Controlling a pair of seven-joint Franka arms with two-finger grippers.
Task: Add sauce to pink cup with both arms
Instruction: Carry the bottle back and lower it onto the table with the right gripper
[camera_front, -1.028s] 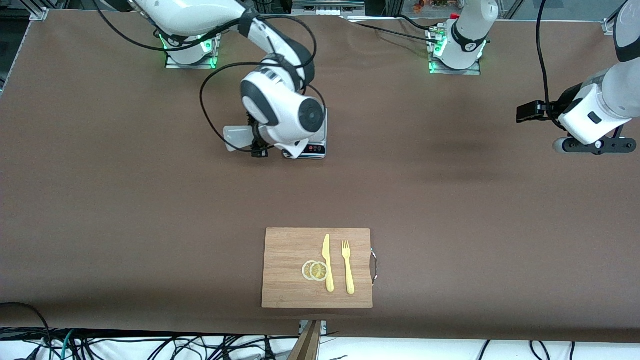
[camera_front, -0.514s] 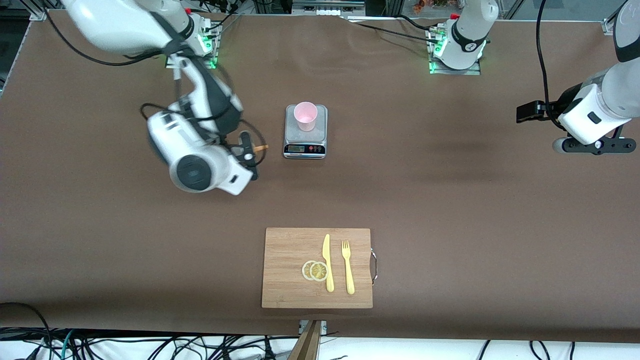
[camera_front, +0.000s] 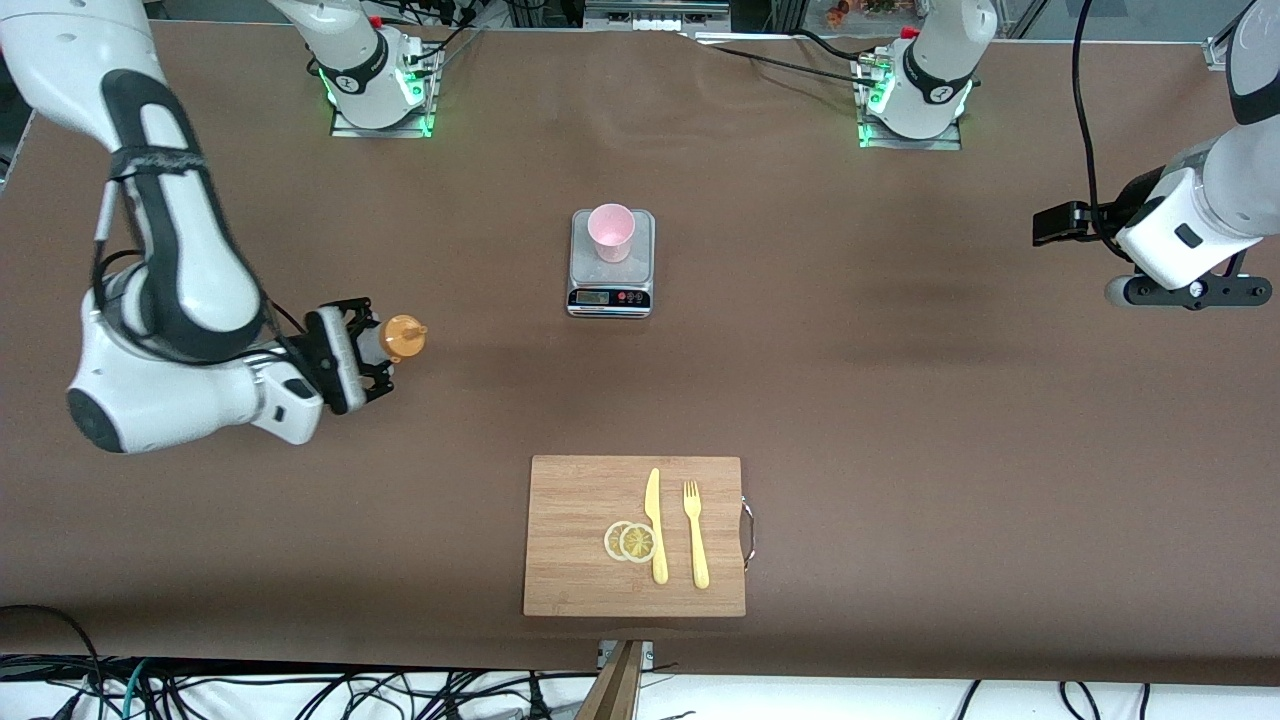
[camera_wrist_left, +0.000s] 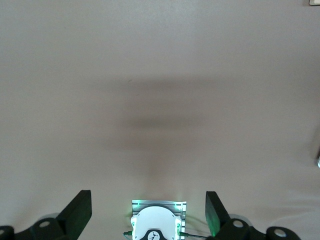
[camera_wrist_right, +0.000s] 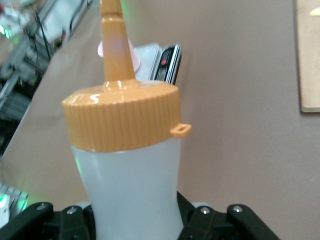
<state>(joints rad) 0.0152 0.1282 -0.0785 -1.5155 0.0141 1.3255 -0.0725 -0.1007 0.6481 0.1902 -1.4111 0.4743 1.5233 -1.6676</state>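
Sauce bottle: being held tilted over the table's right-arm end, well apart from the scale; in the front view its whitish body is being mostly hidden by the fingers, only the orange cap being shown clearly; the right wrist view is showing the translucent body and ribbed cap, with the nozzle tip being cut off.

Right gripper: jaws being pressed onto the sauce bottle's body; the contact itself is being hidden in both views.

Pink cup: being carried upright on the grey kitchen scale; contents cannot be made out; in the right wrist view it is being largely covered by the nozzle.

Left gripper: being kept waiting over the table's left-arm end, jaws spread, nothing between them; fingers are not being shown clearly in the front view.

Cutting board: lying nearest the front camera, carrying a yellow knife, a yellow fork and two lemon slices.
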